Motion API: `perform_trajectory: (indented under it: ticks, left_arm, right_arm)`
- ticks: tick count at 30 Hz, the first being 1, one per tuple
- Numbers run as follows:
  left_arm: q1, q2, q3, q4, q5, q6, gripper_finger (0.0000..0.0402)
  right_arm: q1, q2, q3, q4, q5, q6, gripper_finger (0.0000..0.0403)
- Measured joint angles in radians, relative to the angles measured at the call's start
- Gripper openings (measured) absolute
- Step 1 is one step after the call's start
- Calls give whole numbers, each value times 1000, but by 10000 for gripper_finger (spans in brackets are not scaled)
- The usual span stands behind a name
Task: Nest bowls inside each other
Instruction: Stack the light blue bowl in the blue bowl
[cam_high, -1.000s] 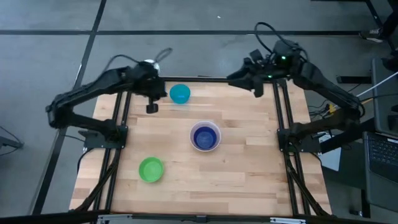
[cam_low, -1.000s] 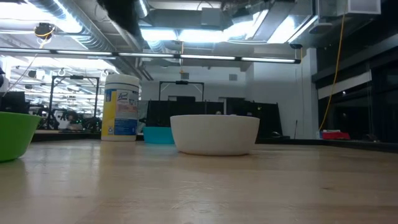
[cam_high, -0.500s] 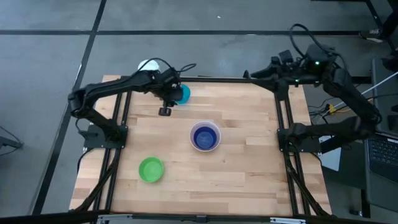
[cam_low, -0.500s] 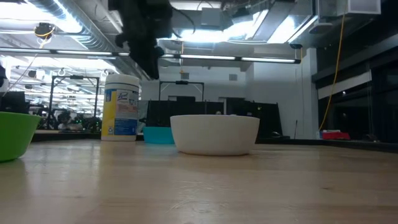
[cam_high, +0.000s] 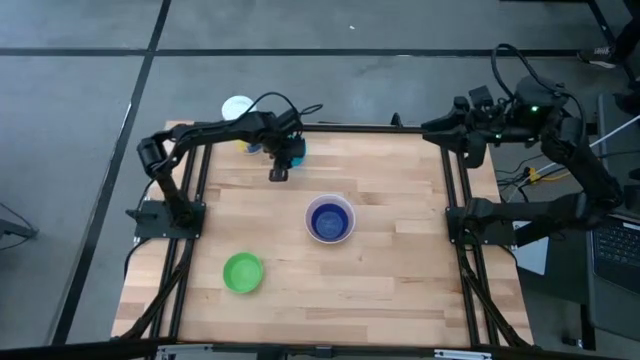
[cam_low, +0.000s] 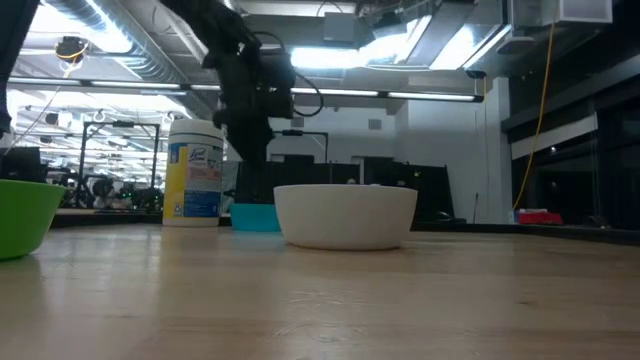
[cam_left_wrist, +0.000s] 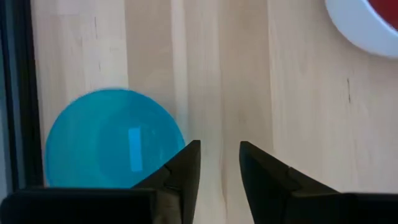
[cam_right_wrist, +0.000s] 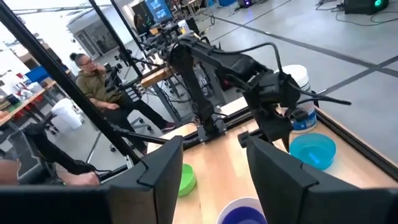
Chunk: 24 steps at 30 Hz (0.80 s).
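The teal bowl (cam_left_wrist: 112, 140) sits upright on the table near the far edge, left of centre. My left gripper (cam_left_wrist: 219, 155) points down, open, over bare wood just beside this bowl's rim, and partly hides it from above (cam_high: 296, 150). At mid-table the white bowl (cam_high: 352, 212) holds the dark blue bowl (cam_high: 330, 222). The green bowl (cam_high: 242, 272) stands alone near the front left. My right gripper (cam_high: 428, 128) hangs open, high over the table's far right corner.
A white-lidded jar (cam_high: 236, 106) with a blue and yellow label stands at the far left corner, just left of the teal bowl. Bare wood lies between the bowls. A seated person (cam_right_wrist: 93, 74) shows in the room beyond the table.
My left gripper has come down and toward the table's right, from above the far left part of the table to a spot beside the teal bowl, tipping more steeply downward. My right gripper has drawn back toward the right edge. The bowls have stayed put.
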Motion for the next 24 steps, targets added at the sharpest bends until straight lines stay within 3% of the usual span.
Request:
perform_trajectory:
  ticks: [24]
  left_arm:
    - [79, 58, 0, 57, 79, -2, 102]
  right_arm:
    - [0, -54, 0, 1, 42, 55, 182]
